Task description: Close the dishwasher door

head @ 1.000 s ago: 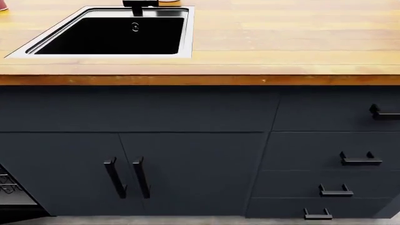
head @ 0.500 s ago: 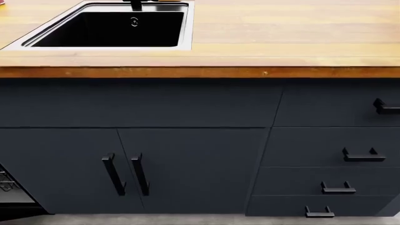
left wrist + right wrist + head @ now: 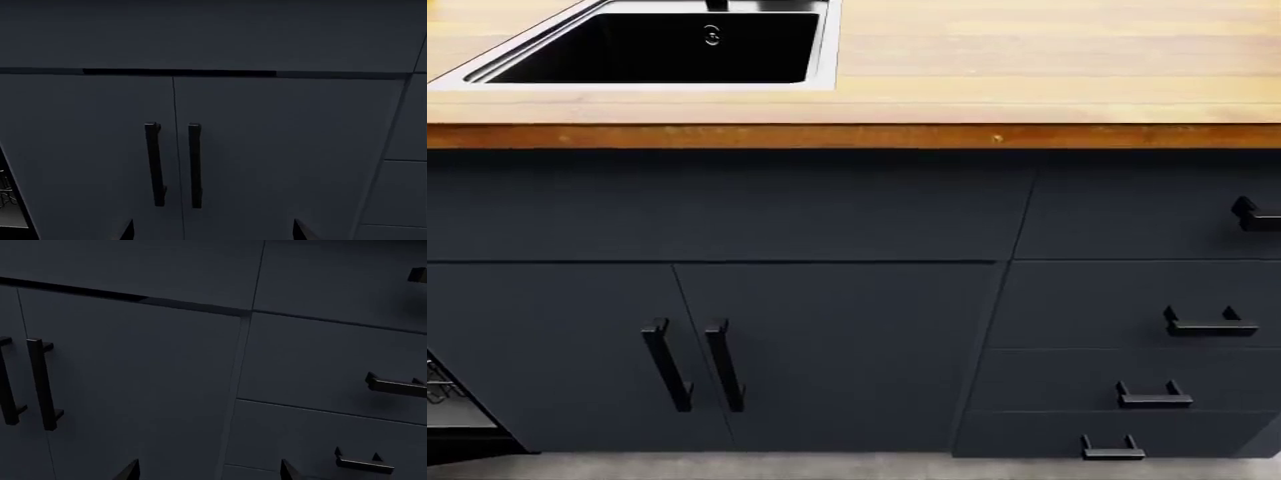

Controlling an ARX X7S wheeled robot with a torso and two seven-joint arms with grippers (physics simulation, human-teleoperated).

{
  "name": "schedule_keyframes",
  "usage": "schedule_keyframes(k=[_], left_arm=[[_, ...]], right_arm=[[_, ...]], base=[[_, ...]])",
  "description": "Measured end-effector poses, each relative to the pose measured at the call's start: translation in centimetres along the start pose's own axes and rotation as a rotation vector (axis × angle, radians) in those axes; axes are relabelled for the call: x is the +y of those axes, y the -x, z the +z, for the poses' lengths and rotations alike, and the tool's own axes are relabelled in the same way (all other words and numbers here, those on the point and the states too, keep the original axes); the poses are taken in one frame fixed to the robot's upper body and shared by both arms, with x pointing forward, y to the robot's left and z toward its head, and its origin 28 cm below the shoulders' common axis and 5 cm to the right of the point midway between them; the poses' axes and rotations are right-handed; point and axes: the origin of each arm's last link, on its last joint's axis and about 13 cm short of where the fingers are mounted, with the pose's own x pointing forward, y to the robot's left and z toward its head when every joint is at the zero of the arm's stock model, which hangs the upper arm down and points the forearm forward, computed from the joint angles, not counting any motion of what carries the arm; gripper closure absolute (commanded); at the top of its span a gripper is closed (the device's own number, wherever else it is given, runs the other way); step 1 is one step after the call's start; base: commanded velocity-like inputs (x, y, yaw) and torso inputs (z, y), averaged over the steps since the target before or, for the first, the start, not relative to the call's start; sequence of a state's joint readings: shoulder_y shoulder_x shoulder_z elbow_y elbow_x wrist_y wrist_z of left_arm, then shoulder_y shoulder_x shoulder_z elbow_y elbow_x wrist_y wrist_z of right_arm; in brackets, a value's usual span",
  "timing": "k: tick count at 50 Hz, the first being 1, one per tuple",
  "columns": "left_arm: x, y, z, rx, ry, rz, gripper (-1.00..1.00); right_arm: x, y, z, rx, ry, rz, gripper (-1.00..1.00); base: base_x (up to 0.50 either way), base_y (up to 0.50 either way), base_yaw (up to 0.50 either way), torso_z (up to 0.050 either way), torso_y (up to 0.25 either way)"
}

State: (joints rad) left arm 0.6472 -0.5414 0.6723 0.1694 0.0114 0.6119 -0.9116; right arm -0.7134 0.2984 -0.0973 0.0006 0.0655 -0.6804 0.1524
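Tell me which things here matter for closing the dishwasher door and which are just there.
For the job:
- dishwasher rack, a sliver at the head view's lower left edge; the door itself is not clearly in view

Just there:
- sink
- wooden countertop
- navy cabinet doors
- navy drawers

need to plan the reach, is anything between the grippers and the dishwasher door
Cannot tell: the dishwasher door itself is out of frame. Only a wire rack shows at the head view's lower left edge. Both grippers face the navy cabinet doors, apart from them.
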Motion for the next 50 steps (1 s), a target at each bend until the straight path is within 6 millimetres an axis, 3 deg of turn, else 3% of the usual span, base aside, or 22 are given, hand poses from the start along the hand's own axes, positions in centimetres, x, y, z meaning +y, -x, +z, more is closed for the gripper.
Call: schedule_keyframes(k=[50], left_arm=[[-0.02,0.05,-0.11,0.002,0.007,-0.002,-1.00]], right_arm=[[-0.01,0.00,-0.07,0.003,0.002,0.000,-1.00]], base=[[0.00,0.00,0.00,-0.026,0.000]])
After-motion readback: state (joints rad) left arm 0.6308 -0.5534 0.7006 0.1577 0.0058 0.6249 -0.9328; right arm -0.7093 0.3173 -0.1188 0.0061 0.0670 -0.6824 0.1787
